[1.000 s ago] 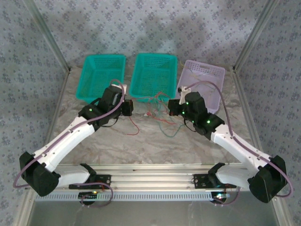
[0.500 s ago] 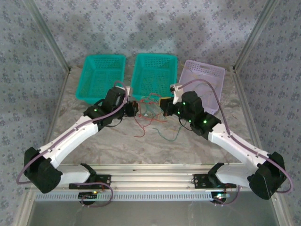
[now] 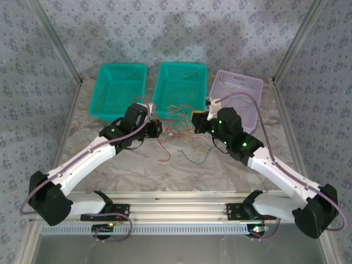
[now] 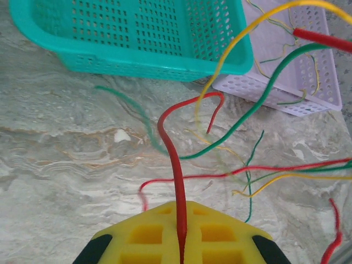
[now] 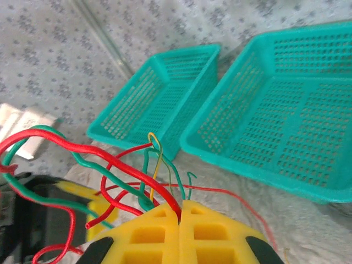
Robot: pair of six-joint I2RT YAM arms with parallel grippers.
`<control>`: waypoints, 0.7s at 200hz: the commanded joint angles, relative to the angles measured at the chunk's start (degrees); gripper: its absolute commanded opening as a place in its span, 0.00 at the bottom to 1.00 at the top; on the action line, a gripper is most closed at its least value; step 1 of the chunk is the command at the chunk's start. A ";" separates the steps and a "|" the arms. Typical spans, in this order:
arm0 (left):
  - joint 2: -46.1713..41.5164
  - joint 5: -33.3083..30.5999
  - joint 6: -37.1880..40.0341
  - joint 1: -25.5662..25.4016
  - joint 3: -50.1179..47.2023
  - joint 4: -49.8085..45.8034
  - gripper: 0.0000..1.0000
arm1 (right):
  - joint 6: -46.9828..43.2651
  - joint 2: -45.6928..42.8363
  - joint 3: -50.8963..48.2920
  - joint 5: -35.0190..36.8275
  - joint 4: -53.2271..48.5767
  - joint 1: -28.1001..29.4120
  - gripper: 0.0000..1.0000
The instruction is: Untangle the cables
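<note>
The cables (image 3: 176, 116) form a loose tangle of red, green and yellow wires between the two grippers, in front of the middle teal basket (image 3: 180, 88). Loose ends trail onto the marble table (image 3: 181, 170). My left gripper (image 3: 157, 127) is shut on a thick red cable (image 4: 175, 165) that runs out between its yellow fingers (image 4: 148, 231). My right gripper (image 3: 196, 122) is shut on another red cable (image 5: 110, 159), pinched at its yellow fingertips (image 5: 159, 220). Green and yellow wires loop over the fingers there. How the strands cross inside the knot is hard to read.
A second teal basket (image 3: 118, 91) stands at the back left, a lavender basket (image 3: 236, 96) holding a few wires at the back right. Metal frame posts (image 3: 289, 49) flank the table. Open marble lies between the tangle and the arm bases.
Both grippers have come closer together, and the wires still bunch up, lifted, between them. In the last half second both grippers have shifted a little.
</note>
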 commanded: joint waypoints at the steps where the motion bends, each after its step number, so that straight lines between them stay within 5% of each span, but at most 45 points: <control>1: -3.46 -3.39 3.70 0.03 3.34 -4.20 0.00 | 0.41 -0.86 -1.83 4.43 -1.79 -1.07 0.00; 77: -7.36 -10.50 9.36 1.18 11.90 -9.44 0.00 | 1.75 -5.62 -11.19 1.72 2.94 -1.16 0.00; 140: 4.92 -11.25 13.16 3.20 25.14 -0.06 0.00 | 1.66 -9.91 -14.87 1.37 1.43 -0.76 0.00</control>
